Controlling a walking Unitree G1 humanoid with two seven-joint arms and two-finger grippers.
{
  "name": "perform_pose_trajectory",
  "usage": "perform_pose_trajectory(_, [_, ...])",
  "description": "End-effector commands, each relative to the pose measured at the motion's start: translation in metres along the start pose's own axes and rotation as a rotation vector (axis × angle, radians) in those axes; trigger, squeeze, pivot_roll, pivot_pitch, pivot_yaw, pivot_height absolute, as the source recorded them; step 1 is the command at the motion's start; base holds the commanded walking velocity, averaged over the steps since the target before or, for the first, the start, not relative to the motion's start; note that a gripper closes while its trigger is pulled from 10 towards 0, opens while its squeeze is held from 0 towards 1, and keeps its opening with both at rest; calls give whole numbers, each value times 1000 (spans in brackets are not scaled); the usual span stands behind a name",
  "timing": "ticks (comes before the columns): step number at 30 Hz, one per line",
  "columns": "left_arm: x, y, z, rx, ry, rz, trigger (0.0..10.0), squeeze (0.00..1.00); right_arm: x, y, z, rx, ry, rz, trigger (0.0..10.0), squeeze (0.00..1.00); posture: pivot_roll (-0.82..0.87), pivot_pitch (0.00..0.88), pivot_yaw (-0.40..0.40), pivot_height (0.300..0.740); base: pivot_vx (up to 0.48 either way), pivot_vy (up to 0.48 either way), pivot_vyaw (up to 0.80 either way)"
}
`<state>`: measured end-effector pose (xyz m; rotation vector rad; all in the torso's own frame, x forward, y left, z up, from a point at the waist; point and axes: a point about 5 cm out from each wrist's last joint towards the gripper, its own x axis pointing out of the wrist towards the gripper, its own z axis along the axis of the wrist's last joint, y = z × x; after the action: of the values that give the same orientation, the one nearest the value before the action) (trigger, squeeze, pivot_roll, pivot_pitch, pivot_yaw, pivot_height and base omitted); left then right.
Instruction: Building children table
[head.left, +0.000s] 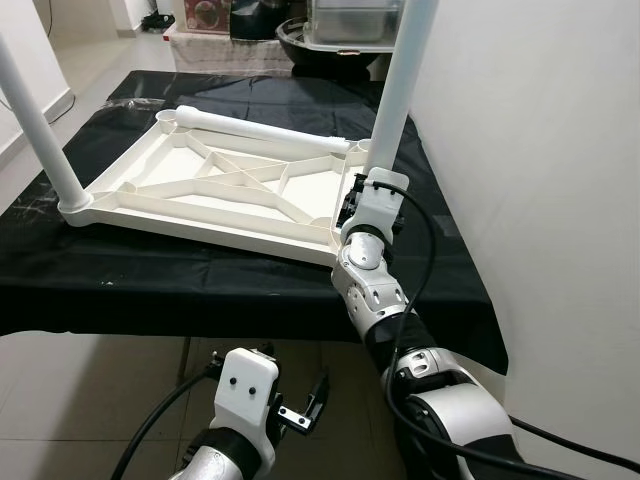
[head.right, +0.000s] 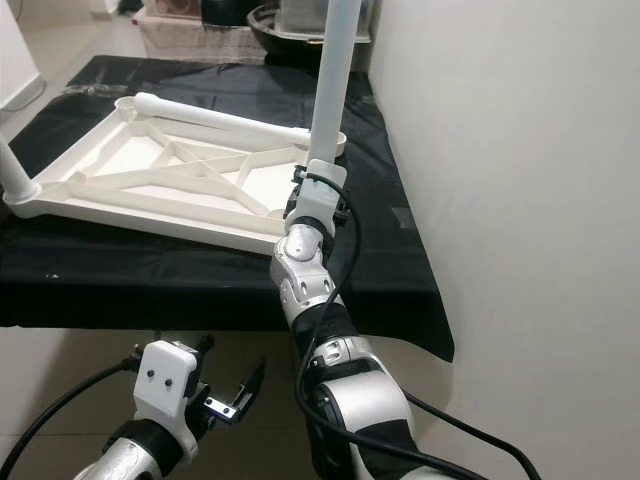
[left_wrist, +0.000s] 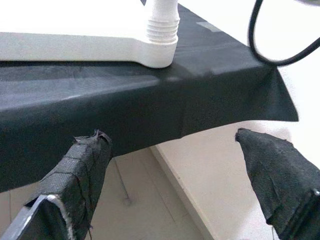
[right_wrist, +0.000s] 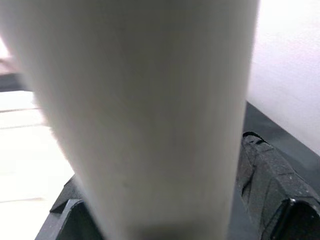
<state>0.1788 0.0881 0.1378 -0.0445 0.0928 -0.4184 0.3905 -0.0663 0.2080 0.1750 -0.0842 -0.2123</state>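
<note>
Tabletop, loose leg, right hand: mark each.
tabletop (head.left: 150, 225): left eye view, near rim.
loose leg (head.left: 265, 131): left eye view, mid-shaft.
right hand (right_wrist: 160, 210): right wrist view, around upright leg.

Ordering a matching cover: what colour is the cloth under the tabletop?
Black cloth, plain; left eye view.

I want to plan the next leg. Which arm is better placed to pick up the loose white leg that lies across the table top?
Probably the right. The right gripper is up at the table top, around the upright leg, near the loose leg. The left gripper hangs open below the black cloth.
</note>
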Motion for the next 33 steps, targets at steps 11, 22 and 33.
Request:
perform_pose_trajectory(11, [0,1,-3,11,7,1,10000,0,20,-21,28,21,-99,574,10000,0,110,86,-64,740,0,0,0])
perform_pose_trajectory(22, [1,0,-3,15,1,5,10000,0,25,-19,40,6,-18,902,10000,0,120,90,-73,740,0,0,0])
perform_pose_trajectory(33, [0,0,-2,18,-1,4,10000,0,10,-13,30,46,185,1337,10000,0,130,91,-77,740,0,0,0])
